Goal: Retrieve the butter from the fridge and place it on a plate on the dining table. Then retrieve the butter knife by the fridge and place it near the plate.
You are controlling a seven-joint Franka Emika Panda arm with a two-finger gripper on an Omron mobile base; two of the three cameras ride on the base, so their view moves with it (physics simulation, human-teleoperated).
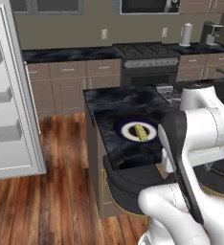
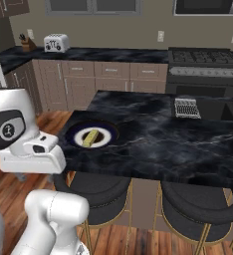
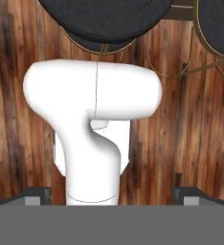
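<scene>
One butter (image 1: 140, 130) stick lying on the dark centre of one plate (image 1: 122, 125), yellow and slanted across it. Plate set close to the near left corner of the dining table (image 1: 118, 103), just inside the edge above the stools. One ribbed grey rack (image 2: 187, 107) further along the tabletop, toward the far edge, well apart from the plate. Two round dark stools (image 2: 102, 191) tucked under the near edge, side by side, gold frames showing. Fridge (image 1: 11, 91) door standing open at the left, three pale door shelves counted. One toaster (image 2: 56, 43) and one knife block (image 2: 25, 44) on the far counter, near each other. Gripper (image 3: 112, 194) pointed down at the wooden floor, jaws spread wide, nothing between the two finger tips (image 3: 37, 194).
</scene>
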